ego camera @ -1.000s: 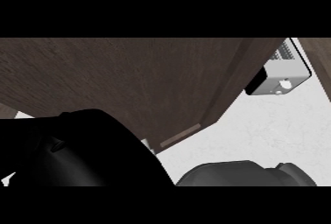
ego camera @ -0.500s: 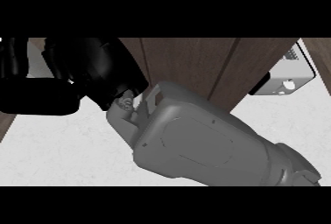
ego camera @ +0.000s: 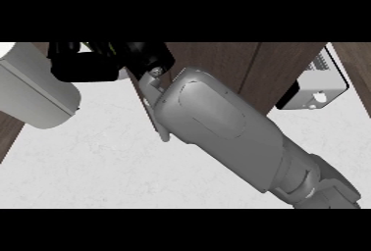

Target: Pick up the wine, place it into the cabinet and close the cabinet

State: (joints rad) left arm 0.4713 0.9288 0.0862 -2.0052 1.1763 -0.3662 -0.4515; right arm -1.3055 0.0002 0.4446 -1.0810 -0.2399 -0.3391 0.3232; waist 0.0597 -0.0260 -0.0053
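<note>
The wine shows nowhere in the head view. My right forearm (ego camera: 217,127) runs from the lower right up to the dark brown cabinet (ego camera: 225,59), and my right hand (ego camera: 148,53) is a black shape against the cabinet front at the top. A thin door edge (ego camera: 153,115) stands out from under that forearm. My left forearm (ego camera: 33,93) fills the upper left, and my left hand (ego camera: 83,68) is a black mass just left of the right hand. Both hands' fingers are too dark and crowded to read.
A white and grey appliance (ego camera: 315,88) stands at the upper right against the cabinet. The pale speckled counter (ego camera: 94,166) spreads below and to the left of the right forearm. A strip of brown panel (ego camera: 9,135) shows at the left edge.
The right forearm has stretched further up towards the cabinet, its hand now at the top. The left forearm's grey shell has come into view at the upper left.
</note>
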